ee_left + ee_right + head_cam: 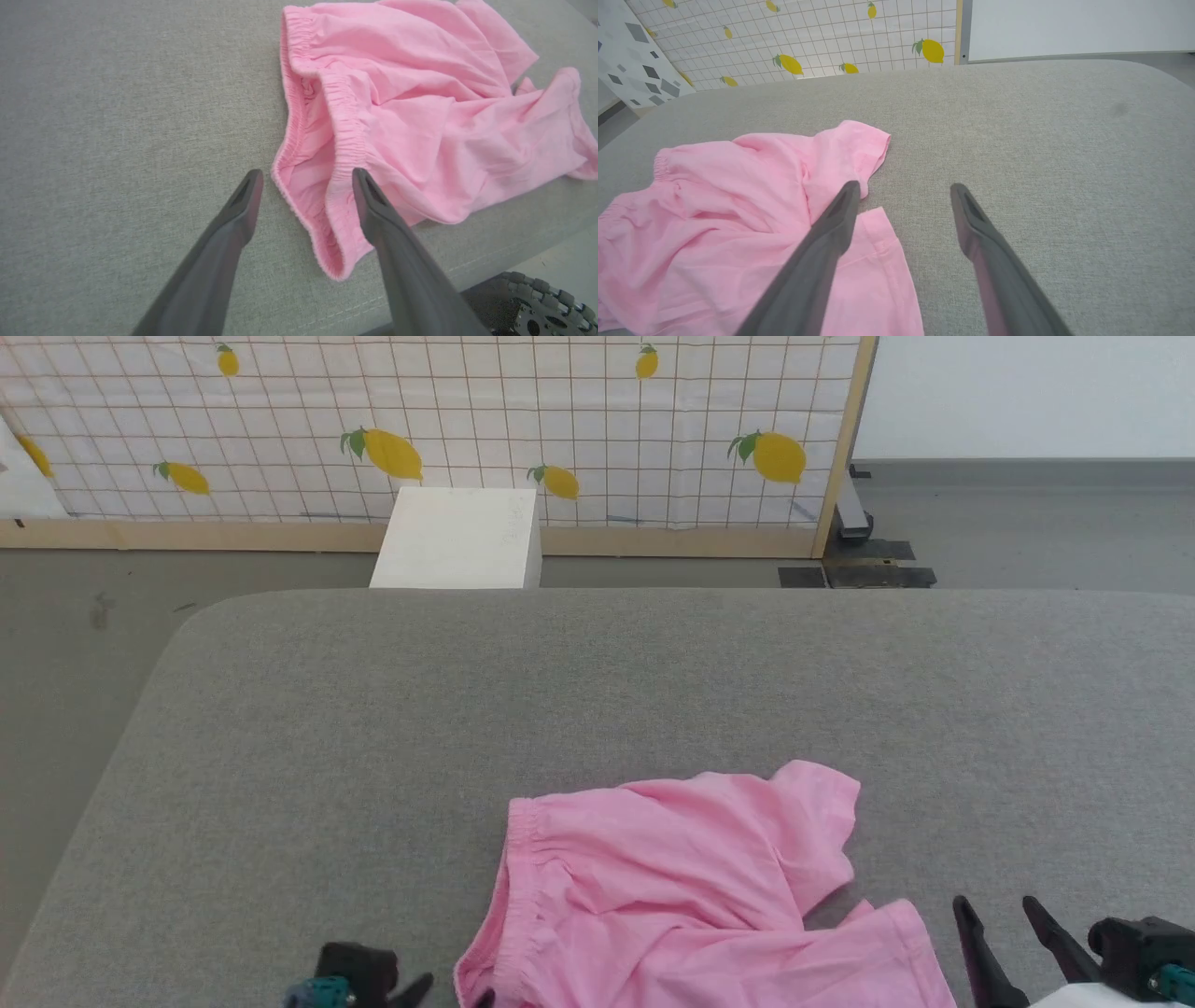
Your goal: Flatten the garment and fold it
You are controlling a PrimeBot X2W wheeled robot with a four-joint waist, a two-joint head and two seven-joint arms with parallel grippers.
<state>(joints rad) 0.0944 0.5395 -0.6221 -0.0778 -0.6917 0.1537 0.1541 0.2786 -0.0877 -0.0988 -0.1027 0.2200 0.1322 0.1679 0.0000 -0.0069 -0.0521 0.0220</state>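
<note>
your garment (672,896) lies crumpled
left gripper (306,175) at the stretchy band (348,140), right gripper (903,186) by a leg end (887,252), both wide open and empty, so you can pull it flat.

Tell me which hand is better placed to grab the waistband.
Left, likely: the open left hand frames the gathered waistband of the garment. The open right hand sits by the leg hems, partly over cushion.
</note>
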